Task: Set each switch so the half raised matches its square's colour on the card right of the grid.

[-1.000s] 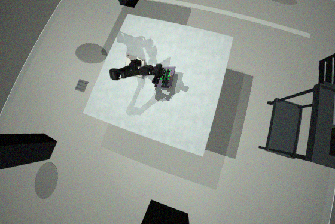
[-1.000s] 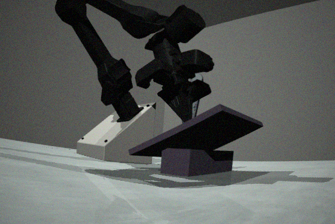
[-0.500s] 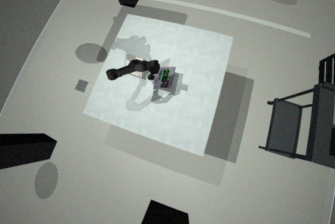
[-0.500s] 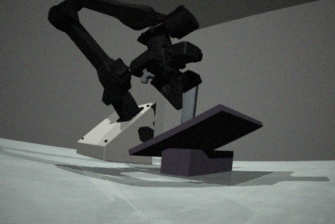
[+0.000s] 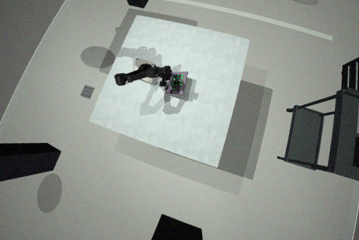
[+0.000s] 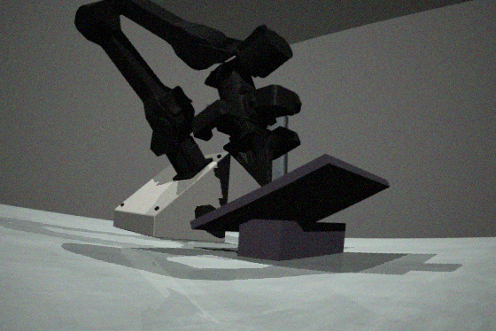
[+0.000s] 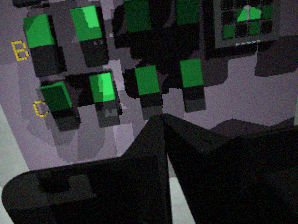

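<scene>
The tilted purple panel (image 5: pixel 181 92) (image 6: pixel 325 180) (image 7: pixel 232 97) bears green and dark grey switches. In the wrist view, row C shows four: the leftmost switch (image 7: pixel 56 96) has its green half standing up; the second switch (image 7: pixel 102 88), third switch (image 7: pixel 147 80) and fourth switch (image 7: pixel 191 73) show green far halves, their tilt hard to tell. Row B is partly in view above. The card (image 7: pixel 247 42) is cut off at the top; its near row reads green, dark, green, dark. My gripper (image 7: pixel 160 122) (image 6: pixel 268 183) is shut and empty, its tips just by the third row C switch's near end.
The panel stands on a purple block (image 6: pixel 261 240) on the white table top (image 5: pixel 199 131). The arm's pale wedge base (image 6: pixel 177 207) stands behind it. A dark chair (image 5: pixel 304 134) stands off to the right, away from the table.
</scene>
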Controlling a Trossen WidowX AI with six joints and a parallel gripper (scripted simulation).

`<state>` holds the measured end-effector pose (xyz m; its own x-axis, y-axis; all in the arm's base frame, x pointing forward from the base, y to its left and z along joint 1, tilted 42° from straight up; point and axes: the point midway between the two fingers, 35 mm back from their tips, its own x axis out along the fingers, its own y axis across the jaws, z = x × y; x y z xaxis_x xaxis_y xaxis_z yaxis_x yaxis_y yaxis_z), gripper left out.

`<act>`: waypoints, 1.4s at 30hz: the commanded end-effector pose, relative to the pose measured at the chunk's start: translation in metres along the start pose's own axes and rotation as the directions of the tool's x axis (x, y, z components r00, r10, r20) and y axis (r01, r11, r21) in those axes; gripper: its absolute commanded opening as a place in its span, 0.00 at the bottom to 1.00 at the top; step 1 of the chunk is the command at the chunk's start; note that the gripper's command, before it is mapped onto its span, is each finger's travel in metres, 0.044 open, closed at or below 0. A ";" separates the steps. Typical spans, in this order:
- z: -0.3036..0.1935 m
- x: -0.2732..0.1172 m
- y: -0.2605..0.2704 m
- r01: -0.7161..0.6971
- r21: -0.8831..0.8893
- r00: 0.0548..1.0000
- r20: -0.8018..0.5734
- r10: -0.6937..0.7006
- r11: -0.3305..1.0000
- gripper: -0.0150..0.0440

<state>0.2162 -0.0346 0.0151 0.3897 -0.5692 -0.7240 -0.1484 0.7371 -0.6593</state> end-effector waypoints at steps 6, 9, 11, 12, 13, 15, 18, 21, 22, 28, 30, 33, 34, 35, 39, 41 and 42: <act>-0.003 0.006 0.002 -0.005 -0.007 1.000 -0.002 0.005 1.000 0.25; -0.004 0.013 0.001 -0.004 -0.007 1.000 -0.002 0.004 1.000 0.25; -0.003 0.013 0.001 -0.004 -0.007 1.000 -0.002 0.004 1.000 0.25; -0.003 0.013 0.001 -0.004 -0.007 1.000 -0.002 0.004 1.000 0.25; -0.003 0.014 0.001 -0.004 -0.007 1.000 -0.002 0.004 1.000 0.25; -0.003 0.016 0.001 -0.004 -0.007 1.000 -0.002 0.004 1.000 0.25; -0.003 0.020 0.001 -0.004 -0.007 1.000 -0.002 0.004 1.000 0.25; -0.004 0.025 0.001 -0.004 -0.007 1.000 -0.002 0.004 1.000 0.25; -0.004 0.026 0.001 -0.004 -0.007 1.000 -0.002 0.004 1.000 0.25; -0.004 0.027 0.001 -0.004 -0.007 1.000 -0.002 0.004 1.000 0.25; -0.004 0.027 0.001 -0.004 -0.007 1.000 -0.002 0.004 1.000 0.25; -0.004 0.027 0.001 -0.004 -0.007 1.000 -0.002 0.004 1.000 0.25; -0.004 0.027 0.001 -0.004 -0.007 1.000 -0.002 0.004 1.000 0.25; -0.004 0.027 0.001 -0.004 -0.007 1.000 -0.002 0.004 1.000 0.25; -0.004 0.027 0.001 -0.004 -0.007 1.000 -0.002 0.004 1.000 0.25; -0.004 0.027 0.001 -0.004 -0.007 1.000 -0.002 0.004 1.000 0.25; -0.004 0.027 0.001 -0.004 -0.007 1.000 -0.002 0.004 1.000 0.25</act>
<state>0.2242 -0.0506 -0.0048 0.3888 -0.5711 -0.7230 -0.1498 0.7351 -0.6612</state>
